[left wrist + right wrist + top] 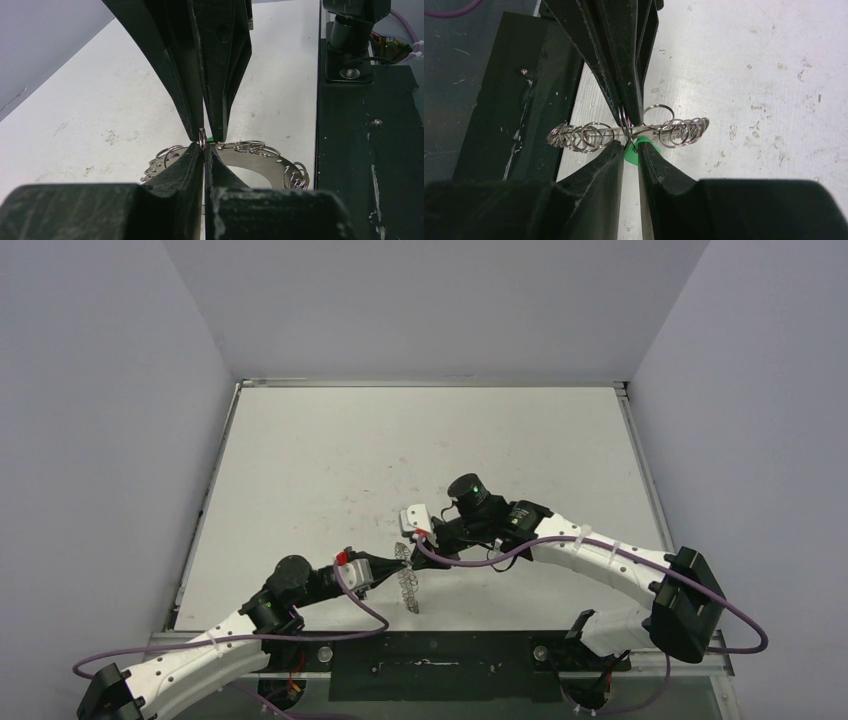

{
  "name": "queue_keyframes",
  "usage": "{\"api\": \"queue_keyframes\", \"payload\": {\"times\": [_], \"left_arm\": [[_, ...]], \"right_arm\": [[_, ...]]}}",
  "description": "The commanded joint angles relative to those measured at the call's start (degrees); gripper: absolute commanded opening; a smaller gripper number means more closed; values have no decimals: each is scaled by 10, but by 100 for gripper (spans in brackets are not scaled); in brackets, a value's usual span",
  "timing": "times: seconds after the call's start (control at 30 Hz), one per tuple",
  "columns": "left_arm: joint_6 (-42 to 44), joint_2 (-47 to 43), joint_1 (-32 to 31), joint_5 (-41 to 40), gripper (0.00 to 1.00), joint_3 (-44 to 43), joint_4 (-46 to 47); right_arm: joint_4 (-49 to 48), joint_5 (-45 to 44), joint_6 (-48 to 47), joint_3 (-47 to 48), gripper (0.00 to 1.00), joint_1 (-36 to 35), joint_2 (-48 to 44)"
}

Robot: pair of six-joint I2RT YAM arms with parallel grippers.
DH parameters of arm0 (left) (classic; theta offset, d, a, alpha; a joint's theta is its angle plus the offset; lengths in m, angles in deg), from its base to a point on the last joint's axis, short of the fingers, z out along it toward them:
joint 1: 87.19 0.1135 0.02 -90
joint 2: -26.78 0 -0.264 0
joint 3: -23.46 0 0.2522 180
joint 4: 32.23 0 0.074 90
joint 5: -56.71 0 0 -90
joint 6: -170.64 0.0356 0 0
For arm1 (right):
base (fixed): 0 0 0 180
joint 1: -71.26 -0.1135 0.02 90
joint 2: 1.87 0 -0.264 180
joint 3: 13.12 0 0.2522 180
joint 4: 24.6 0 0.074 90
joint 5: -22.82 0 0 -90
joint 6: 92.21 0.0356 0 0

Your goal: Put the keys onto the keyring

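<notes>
Scuffed white table (pixel 400 440) and grey walls (pixel 100 390) frame the work. Over the table's near part are the keys (pixel 634 152). All that shows of them is the bright green tag (pixel 210 139), just beyond the tips of my right tool (pixel 630 146), whose fingers stand nearly together but not gripping it. The key itself and any other tag are hidden. I judge the bunch very light and loose-jointed; the flat plastic tag is the sure place to hold, since bare metal would slip.

Just beside the tag is the keyring (pixel 591 134), held up on edge: a silvery band fringed with small wire loops (pixel 659 112). Whether its lower rim touches the table I cannot tell. My left tool (pixel 203 149) is clamped on one of those loops, its tips close against the right tool's. The band looks rigid, but the loops look thin and springy, so a hold on one loop may let the ring pivot; the band would be firmer.

No brand, label or writing is readable anywhere. A dark base plate (pixel 360 150) lies along the table's near edge.
</notes>
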Motion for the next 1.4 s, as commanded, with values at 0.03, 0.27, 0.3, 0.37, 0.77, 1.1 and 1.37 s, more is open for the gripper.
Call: {"api": "queue_keyframes", "payload": {"times": [0.03,0.27,0.3,0.37,0.77,1.1,1.37], "left_arm": [[3,-4,-2,4,0,-15,65],[0,3,-2,6,0,-16,67],[0,2,-2,6,0,-17,67],[0,3,-2,6,0,-17,67],[-2,9,-2,8,0,-23,65],[-4,2,-2,6,0,-23,57],[-3,-1,-2,6,0,-26,48]], "right_arm": [[-20,-11,0,-14,25,6,-1],[-75,-28,26,-36,35,5,-58],[-82,-26,30,-37,35,5,-64],[-95,-22,37,-38,35,5,-75],[-131,18,53,-39,27,4,-50],[-138,36,53,-38,27,1,-29],[-140,51,44,-38,8,0,-17]]}}
